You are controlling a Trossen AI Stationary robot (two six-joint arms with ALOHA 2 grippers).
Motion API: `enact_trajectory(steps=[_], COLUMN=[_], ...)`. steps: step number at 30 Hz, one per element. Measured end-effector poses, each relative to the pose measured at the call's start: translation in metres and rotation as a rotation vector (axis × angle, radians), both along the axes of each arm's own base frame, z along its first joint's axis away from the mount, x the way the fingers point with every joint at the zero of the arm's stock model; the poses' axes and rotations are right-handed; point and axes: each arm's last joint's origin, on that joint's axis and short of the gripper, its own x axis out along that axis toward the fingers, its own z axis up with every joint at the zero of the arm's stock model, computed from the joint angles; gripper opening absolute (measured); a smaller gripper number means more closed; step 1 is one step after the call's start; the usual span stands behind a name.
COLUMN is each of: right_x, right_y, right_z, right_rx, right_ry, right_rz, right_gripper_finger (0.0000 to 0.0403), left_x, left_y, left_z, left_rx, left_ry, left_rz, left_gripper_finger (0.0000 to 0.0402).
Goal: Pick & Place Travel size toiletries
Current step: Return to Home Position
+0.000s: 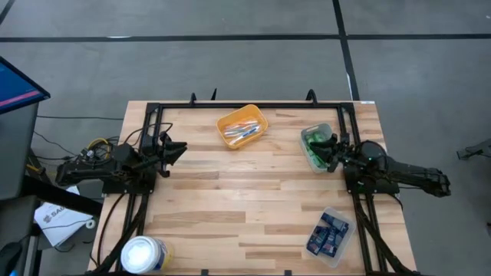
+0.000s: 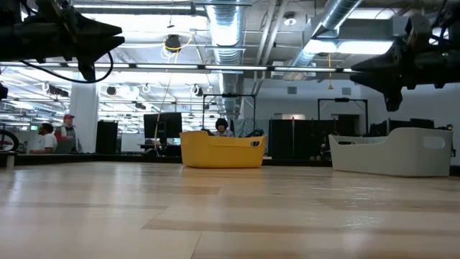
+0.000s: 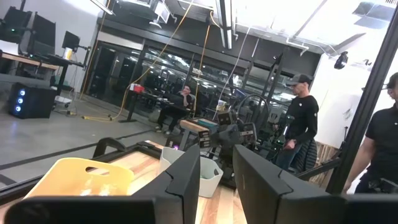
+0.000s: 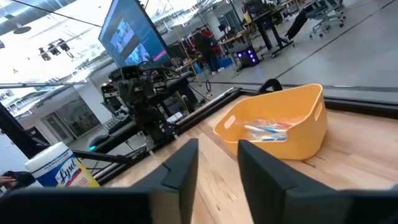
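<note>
Thin white, blue and pink sticks (image 1: 242, 132) lie in an orange tray (image 1: 257, 116) at the table's far middle. Green bottles (image 1: 314, 142) fill a pale tray (image 1: 308, 160) at the far right. Navy packets (image 1: 328, 233) lie in a clear tray (image 1: 343, 247) near the right edge. My left gripper (image 1: 182, 148) hovers open at the table's left side, pointing right, and holds nothing (image 3: 216, 186). My right gripper (image 1: 326, 153) hangs open above the green-bottle tray, pointing left, also holding nothing (image 4: 217, 168). In the low view both arms are raised well above the tabletop.
A large white tub with a blue label (image 1: 144, 254) stands at the near left corner. A black frame (image 1: 245, 105) runs along the table's far and side edges. Bare wood (image 1: 230, 199) spans the middle of the table. People stand in the room beyond (image 3: 301, 118).
</note>
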Motion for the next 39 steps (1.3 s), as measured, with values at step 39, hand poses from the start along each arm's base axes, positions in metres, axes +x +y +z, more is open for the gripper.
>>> enact_trajectory(steps=[39], right_x=[0.0011], right_y=[0.0015], right_z=[-0.0028], right_rx=[-0.104], right_ry=[0.060], right_rz=[0.052], right_gripper_finger=[0.0001], left_x=[0.0000], left_y=[0.0000], left_z=[0.0000], left_rx=[0.000], left_ry=[0.000], left_rz=[-0.001], left_gripper_finger=[0.0092])
